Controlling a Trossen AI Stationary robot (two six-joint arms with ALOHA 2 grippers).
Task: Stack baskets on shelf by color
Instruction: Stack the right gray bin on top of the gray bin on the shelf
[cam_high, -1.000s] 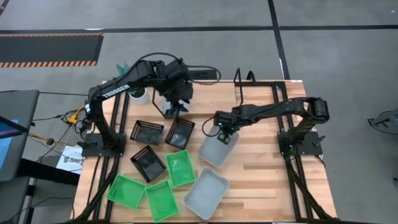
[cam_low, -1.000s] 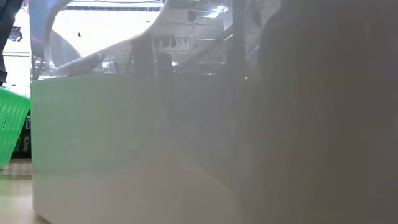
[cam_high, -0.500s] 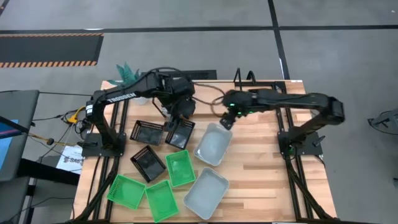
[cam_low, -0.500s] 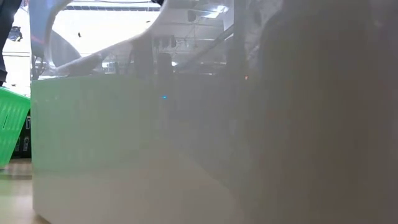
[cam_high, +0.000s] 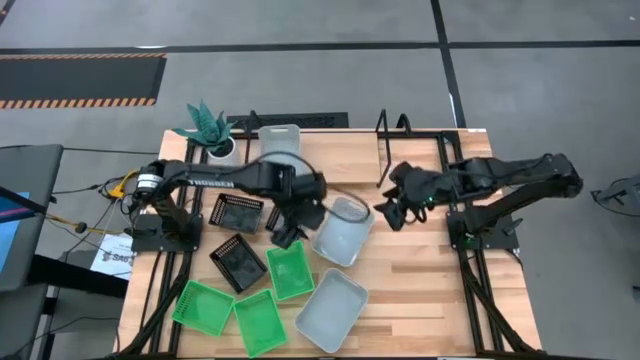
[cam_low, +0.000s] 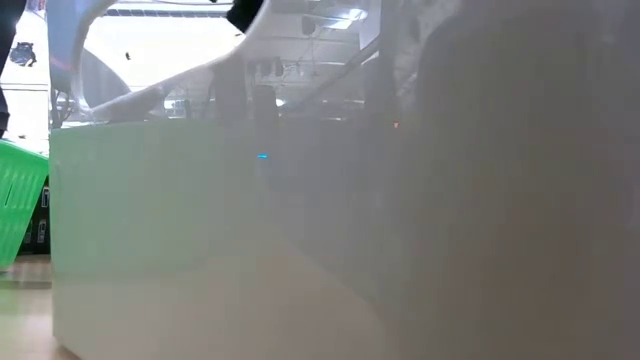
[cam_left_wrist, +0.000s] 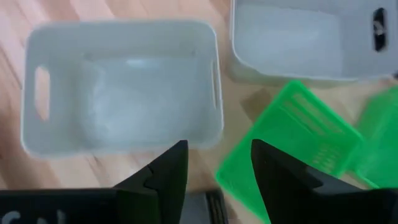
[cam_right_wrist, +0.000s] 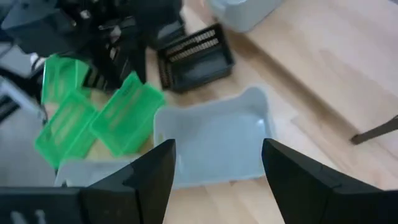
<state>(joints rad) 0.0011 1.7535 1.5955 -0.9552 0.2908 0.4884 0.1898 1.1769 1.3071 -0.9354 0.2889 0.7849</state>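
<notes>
Right gripper (cam_high: 388, 212) now off grey basket (cam_high: 342, 230)

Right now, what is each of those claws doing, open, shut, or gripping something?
Left gripper: open, holding nothing, over the table by a grey-white basket.
Right gripper: open, empty.

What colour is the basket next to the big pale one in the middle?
Bright green basket, clearest in the high view.

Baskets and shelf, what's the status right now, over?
Right gripper open, empty, beside the middle grey basket. Left gripper open over a black basket. One grey basket at the shelf. Nothing blocking.
</notes>
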